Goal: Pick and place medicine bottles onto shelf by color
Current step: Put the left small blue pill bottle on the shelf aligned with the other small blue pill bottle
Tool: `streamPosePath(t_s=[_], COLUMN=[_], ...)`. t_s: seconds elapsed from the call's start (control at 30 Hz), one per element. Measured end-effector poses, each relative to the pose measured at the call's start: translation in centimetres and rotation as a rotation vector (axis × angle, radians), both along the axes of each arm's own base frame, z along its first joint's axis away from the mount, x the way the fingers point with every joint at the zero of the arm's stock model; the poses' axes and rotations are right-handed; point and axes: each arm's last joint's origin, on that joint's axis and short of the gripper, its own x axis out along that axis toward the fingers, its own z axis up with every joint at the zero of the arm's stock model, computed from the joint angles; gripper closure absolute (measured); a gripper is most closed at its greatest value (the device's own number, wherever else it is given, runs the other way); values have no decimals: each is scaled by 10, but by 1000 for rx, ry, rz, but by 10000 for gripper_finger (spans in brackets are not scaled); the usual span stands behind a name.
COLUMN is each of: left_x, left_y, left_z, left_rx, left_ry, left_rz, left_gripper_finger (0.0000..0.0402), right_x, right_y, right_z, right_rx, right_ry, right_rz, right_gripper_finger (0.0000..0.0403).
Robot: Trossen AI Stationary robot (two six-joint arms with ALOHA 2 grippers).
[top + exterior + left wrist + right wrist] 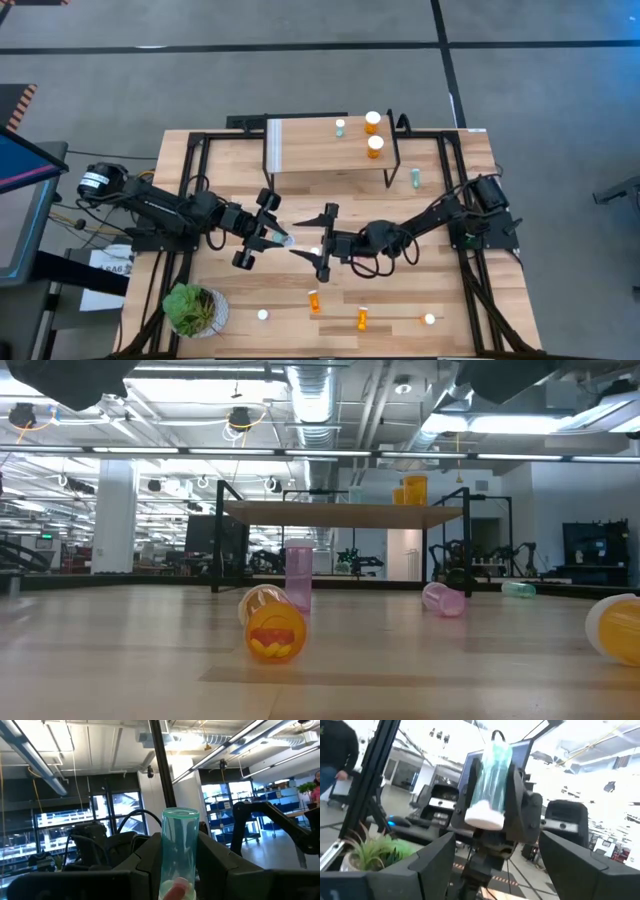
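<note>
My left gripper (278,238) is raised over the table's middle, shut on a pale green medicine bottle (180,850) with a white cap. My right gripper (303,237) faces it from the right, open. Its two fingers stand apart just short of the bottle (490,775) and touch nothing. The shelf (310,160) stands at the far middle on thin black legs. On its plank stand two orange bottles (373,122), (375,146) and a small green one (340,127). My left gripper pinches the pale green bottle's side wall (165,855) between its two fingers (519,795). The bottle lies along the fingers, its white cap (482,819) back toward the wrist and its bottom end (180,813) pointing outward. The fingers slant upward toward the table's right. The bottle is lifted clear of the table.
Loose bottles lie on the table: two orange ones near the front (315,300), (362,318), a green one (415,178) right of the shelf, an upright pink one (298,575) and a lying pink one (443,598). A potted plant (195,310) stands at the near left.
</note>
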Motion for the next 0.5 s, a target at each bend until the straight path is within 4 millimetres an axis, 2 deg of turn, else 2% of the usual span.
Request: streamPosePath(t_s=[0.5], left_x=[0], left_y=[2], left_z=[2], left_rx=[-29], left_ry=[-20], left_rz=[56], left_gripper_finger=[322], right_x=[-1], right_y=[-2], right_z=[5], right_rx=[139], right_ry=[-55], right_rz=[67], right_gripper_finger=[97])
